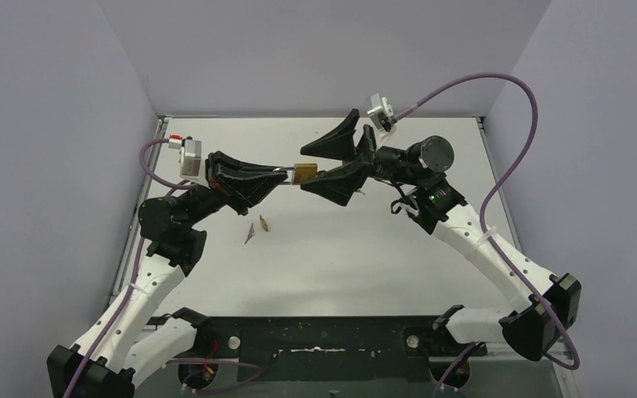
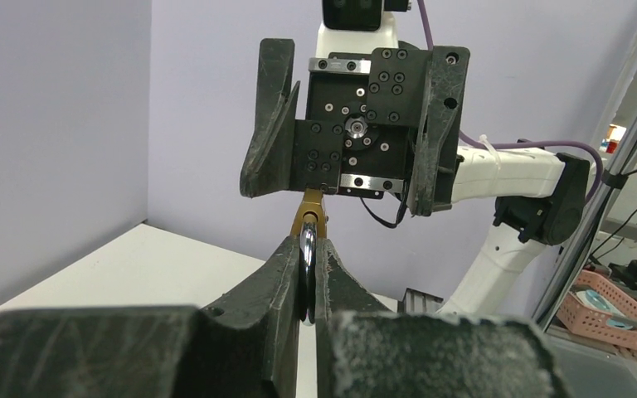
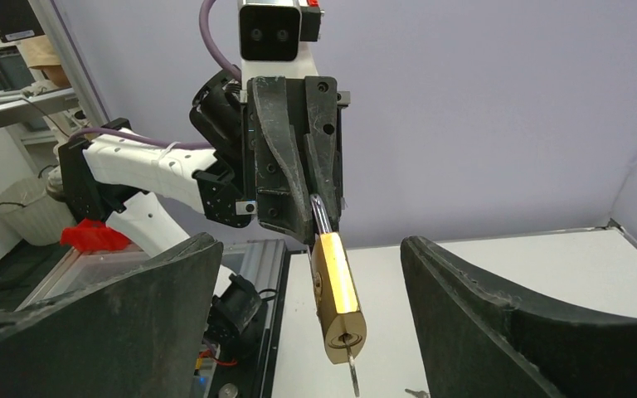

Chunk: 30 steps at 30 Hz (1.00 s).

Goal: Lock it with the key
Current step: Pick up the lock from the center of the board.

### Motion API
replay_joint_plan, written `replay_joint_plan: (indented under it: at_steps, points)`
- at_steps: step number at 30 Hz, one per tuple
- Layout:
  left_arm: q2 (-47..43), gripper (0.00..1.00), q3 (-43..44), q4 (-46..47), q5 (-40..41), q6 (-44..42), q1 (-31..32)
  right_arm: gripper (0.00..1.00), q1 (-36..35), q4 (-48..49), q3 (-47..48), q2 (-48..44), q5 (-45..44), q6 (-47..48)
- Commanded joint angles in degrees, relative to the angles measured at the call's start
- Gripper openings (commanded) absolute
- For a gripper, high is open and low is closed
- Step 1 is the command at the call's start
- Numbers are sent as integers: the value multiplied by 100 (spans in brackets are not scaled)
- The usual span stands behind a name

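Just above centre in the top view, the left gripper (image 1: pixel 286 176) is clamped on the shackle (image 3: pixel 319 217) of a brass padlock (image 3: pixel 337 286), holding it in mid-air. The right gripper (image 1: pixel 303 169) has its jaws spread, one on either side of the padlock body, gripping nothing. A key (image 3: pixel 354 377) sits in the keyhole, low in the right wrist view. The likely risks are that the jaws close on the body rather than the key, or nudge the key loose. Any twist may also swing the padlock about its thin shackle grip.

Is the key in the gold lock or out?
In. The key pokes out of the keyhole at the end of the padlock, which hangs from the left gripper.
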<state>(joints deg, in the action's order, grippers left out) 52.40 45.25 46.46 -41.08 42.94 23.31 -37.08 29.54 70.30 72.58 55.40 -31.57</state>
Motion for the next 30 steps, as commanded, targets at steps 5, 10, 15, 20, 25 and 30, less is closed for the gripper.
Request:
replay_joint_plan:
  at_steps: [5, 10, 15, 20, 25, 30]
  points:
    - [-134, 0, 337, 649, 305, -42, 31, 78, 43, 428, 305, 172, 52, -262]
    - [-132, 0, 364, 678, 354, -88, 25, 71, 41, 488, 297, 284, 101, -437]
    - [-100, 0, 377, 700, 394, -148, 27, 64, 43, 527, 289, 344, 120, -541]
    - [-91, 0, 364, 716, 478, -234, 29, 29, 58, 409, 366, 386, 172, -596]
    - [-107, 0, 310, 704, 619, -328, 29, 0, 223, -97, 617, 504, 226, -837]
    - [-63, 19, 540, 171, 186, -336, 16, 0, 589, 60, 735, 501, 472, -1712]
